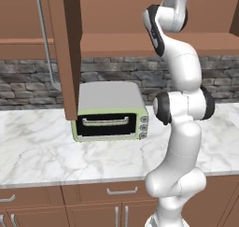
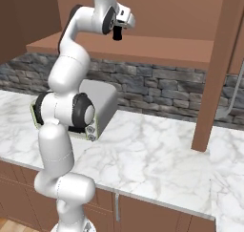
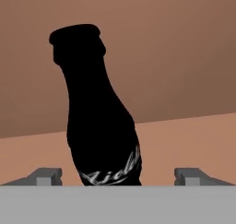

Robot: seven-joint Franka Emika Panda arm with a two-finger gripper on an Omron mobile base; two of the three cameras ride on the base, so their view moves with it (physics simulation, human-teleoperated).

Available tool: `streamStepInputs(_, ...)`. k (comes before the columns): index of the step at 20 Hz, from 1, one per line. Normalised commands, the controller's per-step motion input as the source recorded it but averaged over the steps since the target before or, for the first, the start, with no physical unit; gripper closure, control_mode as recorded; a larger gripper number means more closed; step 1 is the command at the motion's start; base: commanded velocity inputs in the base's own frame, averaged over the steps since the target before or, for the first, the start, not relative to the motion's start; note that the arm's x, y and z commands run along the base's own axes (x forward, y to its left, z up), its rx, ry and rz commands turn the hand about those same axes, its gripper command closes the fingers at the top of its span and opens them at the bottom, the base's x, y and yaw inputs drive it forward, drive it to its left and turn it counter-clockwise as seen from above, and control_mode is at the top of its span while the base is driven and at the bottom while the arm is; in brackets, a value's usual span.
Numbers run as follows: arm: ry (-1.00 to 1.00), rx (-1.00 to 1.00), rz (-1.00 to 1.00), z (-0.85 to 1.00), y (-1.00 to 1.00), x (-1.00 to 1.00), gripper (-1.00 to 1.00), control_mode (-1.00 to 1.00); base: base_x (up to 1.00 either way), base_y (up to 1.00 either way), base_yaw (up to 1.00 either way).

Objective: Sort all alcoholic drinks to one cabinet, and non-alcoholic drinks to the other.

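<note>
Cola bottle (image 3: 99,121) upright between spread end effector (image 3: 119,176) fingertips, untouched.

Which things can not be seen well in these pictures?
- Cola bottle: its base is cut off at the bottom of the hand view, so whether it stands on the shelf cannot be told.
- Gripper: fingers too small in the right base view.
- Toaster oven: its left end is behind the cabinet door.
</note>
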Motion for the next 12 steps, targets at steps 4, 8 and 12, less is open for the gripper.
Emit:
streamStepInputs(4,-0.07,0.0,0.0,0.0,0.0,-0.29,-1.0,-1.0,0.0,0.0,0.0)
streamStepInputs(8,-0.09,0.0,0.0,0.0,0.0,-0.64,-1.0,-1.0,0.0,0.0,0.0)
streamStepInputs(12,-0.12,0.0,0.0,-0.01,0.0,-0.98,-1.0,-1.0,0.0,0.0,0.0)
